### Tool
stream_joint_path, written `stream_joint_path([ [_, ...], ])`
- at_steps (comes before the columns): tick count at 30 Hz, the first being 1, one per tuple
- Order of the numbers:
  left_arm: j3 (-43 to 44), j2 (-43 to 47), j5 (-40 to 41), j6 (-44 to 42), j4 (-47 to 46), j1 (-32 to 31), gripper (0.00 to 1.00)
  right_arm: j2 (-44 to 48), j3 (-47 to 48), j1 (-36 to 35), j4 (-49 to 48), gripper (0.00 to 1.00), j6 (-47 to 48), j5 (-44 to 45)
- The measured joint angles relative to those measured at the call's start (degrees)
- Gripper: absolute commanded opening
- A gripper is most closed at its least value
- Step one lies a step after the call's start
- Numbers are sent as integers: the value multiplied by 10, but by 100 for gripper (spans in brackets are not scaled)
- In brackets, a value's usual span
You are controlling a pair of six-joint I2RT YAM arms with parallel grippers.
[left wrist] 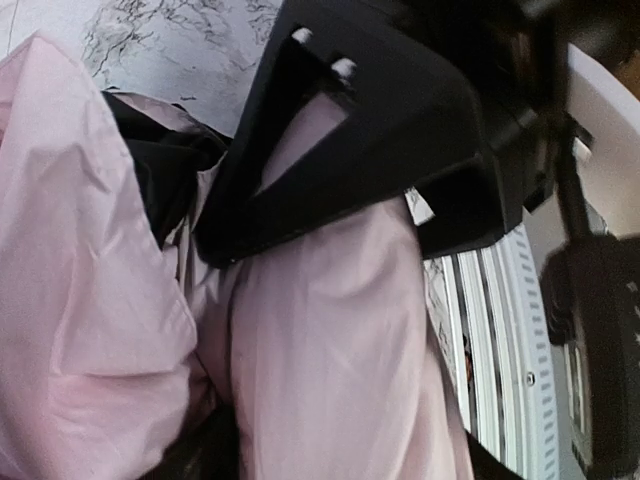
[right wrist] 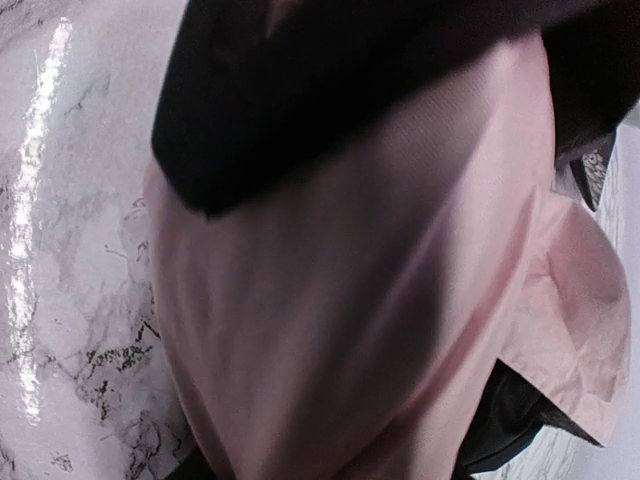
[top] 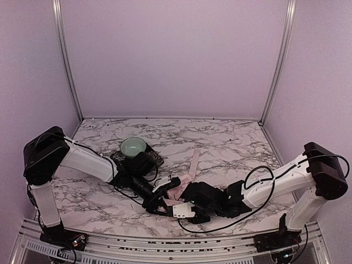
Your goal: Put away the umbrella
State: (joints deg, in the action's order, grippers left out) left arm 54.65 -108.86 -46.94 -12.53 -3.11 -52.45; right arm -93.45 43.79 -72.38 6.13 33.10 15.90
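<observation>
The umbrella (top: 177, 191) lies on the marble table (top: 231, 140) near its front edge, a crumpled bundle of pale pink fabric wedged between your two grippers. The left gripper (top: 162, 193) meets it from the left and the right gripper (top: 184, 199) from the right, and they are very close to each other.

Both wrist views are filled with fabric. A black finger (left wrist: 400, 130) lies across the pink folds on the left, and another finger (right wrist: 300, 90) presses on the cloth on the right. You cannot tell from either view whether the jaws are clamped on fabric or only resting against it, so confirm a real hold before you pull.

The step looks like gathering the canopy tight. Work with one arm anchoring and the other drawing the loose folds inward, tucking the black lining (left wrist: 160, 170) out of sight. Move slowly, because thin cloth slips and bunches.

Mind the crowding: the grippers could knock together. Behind the left arm a green bowl (top: 133, 146) sits on a dark mat (top: 155, 159). A narrow pink strip (top: 194, 161) lies just beyond the bundle.
</observation>
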Motion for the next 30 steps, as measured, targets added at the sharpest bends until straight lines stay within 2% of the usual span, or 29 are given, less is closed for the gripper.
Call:
stream_joint_path([
  [5,-128,122,47,58,-90,16,78,-1,6,0,14,23,-5,-35],
  [7,-192,190,87,72,-144,20,76,-2,13,6,26,22,-8,-54],
  [11,-276,303,183,68,-237,9,66,-9,36,32,58,20,-20,-115],
  [16,-336,395,305,-10,-290,-75,50,-33,76,70,99,16,-32,-207],
  [19,-359,426,368,-89,-303,-151,48,-57,109,89,129,14,-36,-263],
  [20,-363,429,385,-111,-305,-169,50,-65,119,94,137,13,-38,-277],
  [25,-363,416,486,-236,-306,-254,79,-106,169,127,180,10,-50,-370],
  [30,-330,329,569,-326,-304,-292,89,-141,204,165,218,8,-56,-464],
])
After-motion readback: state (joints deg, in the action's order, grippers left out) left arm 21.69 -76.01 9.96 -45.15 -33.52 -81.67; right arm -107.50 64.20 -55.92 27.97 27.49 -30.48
